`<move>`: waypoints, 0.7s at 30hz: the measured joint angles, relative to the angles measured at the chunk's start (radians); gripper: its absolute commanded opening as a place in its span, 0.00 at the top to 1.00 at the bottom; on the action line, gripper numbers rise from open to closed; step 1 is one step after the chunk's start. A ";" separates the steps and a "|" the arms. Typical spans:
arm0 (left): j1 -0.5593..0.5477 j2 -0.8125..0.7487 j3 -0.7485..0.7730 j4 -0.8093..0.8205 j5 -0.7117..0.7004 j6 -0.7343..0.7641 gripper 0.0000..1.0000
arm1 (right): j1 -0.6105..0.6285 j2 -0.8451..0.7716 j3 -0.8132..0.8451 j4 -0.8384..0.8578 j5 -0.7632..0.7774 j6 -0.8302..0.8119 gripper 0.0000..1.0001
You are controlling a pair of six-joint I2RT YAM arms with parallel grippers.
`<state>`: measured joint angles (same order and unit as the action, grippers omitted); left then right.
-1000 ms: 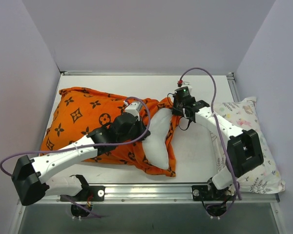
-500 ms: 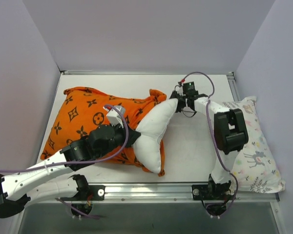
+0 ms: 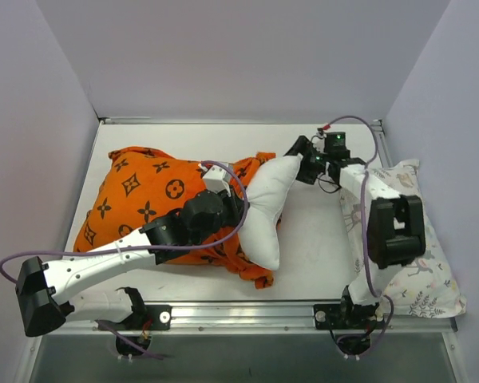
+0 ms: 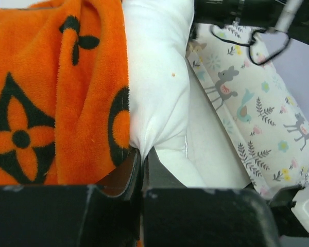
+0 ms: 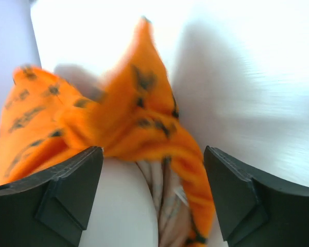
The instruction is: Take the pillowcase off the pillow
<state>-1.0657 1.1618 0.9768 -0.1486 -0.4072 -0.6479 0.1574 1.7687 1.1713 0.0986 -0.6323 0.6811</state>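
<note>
Now, low in your left wrist view, the left gripper (image 4: 142,154) is clenched where the edge of the pillowcase (image 4: 46,92) meets the pillow (image 4: 159,77), white cloth puckering into it. Overhead, the pillowcase, printed with black four-petal flowers and circles, lies left of centre, the pillow protruding rightward. Farther up, the right gripper (image 5: 152,154) gapes, holding nothing, facing an orange corner.

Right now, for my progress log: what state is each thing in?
pillowcase: half off, covering the pillow's left part.
pillow: right end bare, pinched mid-body.
left gripper: shut on the pillow.
right gripper: open, holding nothing.
printed pillow: lying flat at the right.
</note>
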 measured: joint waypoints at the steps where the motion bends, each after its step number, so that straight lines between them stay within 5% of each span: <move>1: 0.006 0.017 0.011 0.014 -0.001 -0.002 1.00 | -0.026 -0.042 -0.016 -0.020 0.024 0.006 0.16; 10: 0.065 0.189 0.074 0.121 0.044 -0.025 1.00 | -0.119 -0.403 -0.070 -0.139 0.107 0.018 0.06; 21: 0.099 0.478 0.299 0.167 0.201 -0.048 1.00 | 0.042 -0.906 -0.573 -0.145 0.097 0.017 0.00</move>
<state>-0.9668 1.6402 1.2755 0.0185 -0.2066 -0.6960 0.1993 0.8623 0.5983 -0.0460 -0.5350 0.6983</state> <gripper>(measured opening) 0.041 0.999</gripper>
